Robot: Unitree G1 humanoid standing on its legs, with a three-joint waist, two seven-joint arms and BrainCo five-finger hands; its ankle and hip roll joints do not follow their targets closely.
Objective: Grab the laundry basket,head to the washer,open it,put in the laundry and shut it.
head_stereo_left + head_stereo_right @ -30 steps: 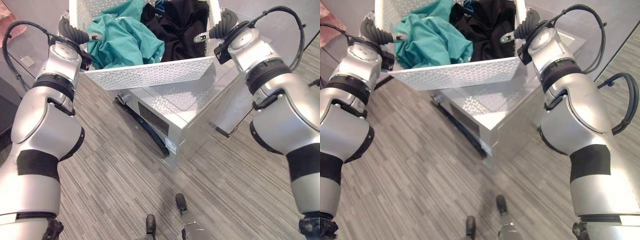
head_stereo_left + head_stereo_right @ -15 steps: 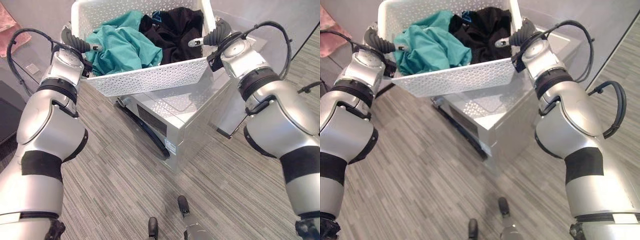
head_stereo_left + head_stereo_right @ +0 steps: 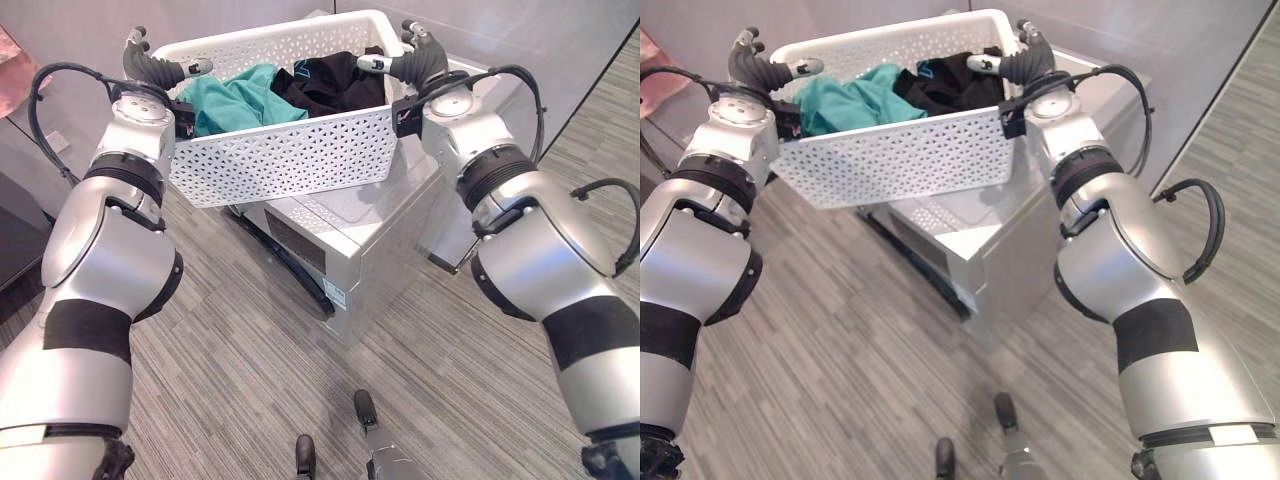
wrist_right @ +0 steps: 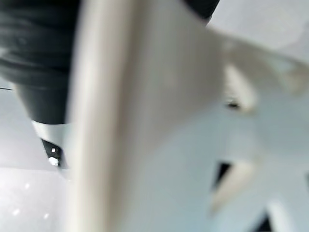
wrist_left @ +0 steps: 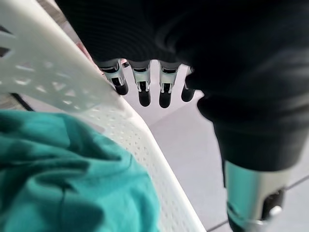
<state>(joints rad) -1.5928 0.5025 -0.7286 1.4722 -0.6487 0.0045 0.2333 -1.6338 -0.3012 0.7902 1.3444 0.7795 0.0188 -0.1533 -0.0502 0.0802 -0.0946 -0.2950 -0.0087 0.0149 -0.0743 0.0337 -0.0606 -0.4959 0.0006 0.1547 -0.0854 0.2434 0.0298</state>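
The laundry basket hangs over the washer, each robot hand open at its rim.

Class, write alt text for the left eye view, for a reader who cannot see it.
Two silver-grey robot arms flank a white perforated plastic laundry basket at its ends, left hand and right hand open at the rim, above a silver-grey washing machine on grey striped flooring. Inside lie a teal garment and a black garment.
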